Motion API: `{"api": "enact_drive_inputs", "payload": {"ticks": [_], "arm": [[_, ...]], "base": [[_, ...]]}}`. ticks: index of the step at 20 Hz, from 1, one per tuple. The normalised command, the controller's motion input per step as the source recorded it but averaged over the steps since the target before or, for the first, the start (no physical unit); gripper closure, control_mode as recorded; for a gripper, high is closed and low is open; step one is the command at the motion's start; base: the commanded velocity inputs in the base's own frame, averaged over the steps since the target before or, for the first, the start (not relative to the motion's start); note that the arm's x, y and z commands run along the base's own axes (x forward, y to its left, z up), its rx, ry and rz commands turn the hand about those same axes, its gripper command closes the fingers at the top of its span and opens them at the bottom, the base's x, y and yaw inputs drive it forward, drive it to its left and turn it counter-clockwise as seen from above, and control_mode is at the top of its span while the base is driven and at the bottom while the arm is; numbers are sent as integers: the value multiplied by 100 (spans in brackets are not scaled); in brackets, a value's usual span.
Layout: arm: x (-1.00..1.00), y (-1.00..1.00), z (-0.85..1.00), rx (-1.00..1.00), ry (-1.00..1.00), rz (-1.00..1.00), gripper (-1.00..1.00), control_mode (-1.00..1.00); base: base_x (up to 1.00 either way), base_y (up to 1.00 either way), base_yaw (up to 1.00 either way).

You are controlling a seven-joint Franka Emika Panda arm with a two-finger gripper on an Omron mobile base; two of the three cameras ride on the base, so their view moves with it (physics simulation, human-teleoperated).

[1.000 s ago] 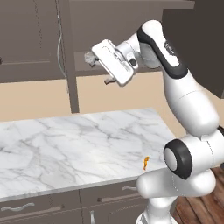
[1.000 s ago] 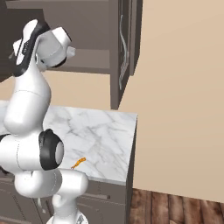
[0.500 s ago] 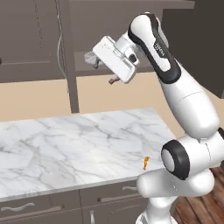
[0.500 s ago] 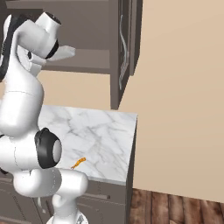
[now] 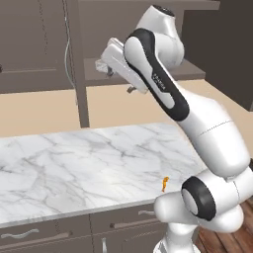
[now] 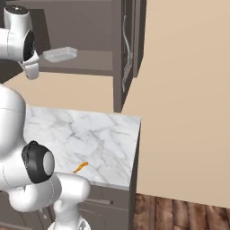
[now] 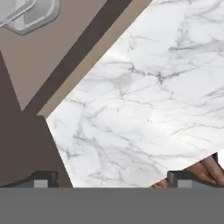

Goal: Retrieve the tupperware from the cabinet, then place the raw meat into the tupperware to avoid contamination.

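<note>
The cabinet (image 6: pixel 117 54) stands open above the marble counter (image 5: pixel 89 163). On its inner shelf (image 6: pixel 90 60) rests the tupperware (image 6: pixel 59 54), untouched. My gripper (image 7: pixel 111 179) is raised near that shelf, fingers spread wide, nothing between them (hand view). The raw meat (image 5: pixel 165 183) lies on the counter near its front edge, well apart from the container.

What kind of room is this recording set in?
Most likely a kitchen, a rendered one: a marble counter over drawers, an open dark wall cabinet with a tupperware on its shelf, and a raw meat morsel on the counter.
</note>
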Motion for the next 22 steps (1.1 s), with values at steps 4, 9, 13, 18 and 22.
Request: {"api": "enact_drive_inputs", "payload": {"ticks": [4, 9, 13, 18, 22], "arm": [[23, 0, 5, -23, -41, -1, -100, -100], [30, -21, 1, -19, -20, -1, -100, -100], [41, -54, 23, -2, 0, 7, -100, -100], [11, -12, 37, -6, 0, 4, -100, -100], [7, -8, 7, -7, -7, 0, -100, -100]], "base": [[0, 0, 0], [0, 0, 0], [0, 0, 0], [0, 0, 0], [0, 0, 0]]}}
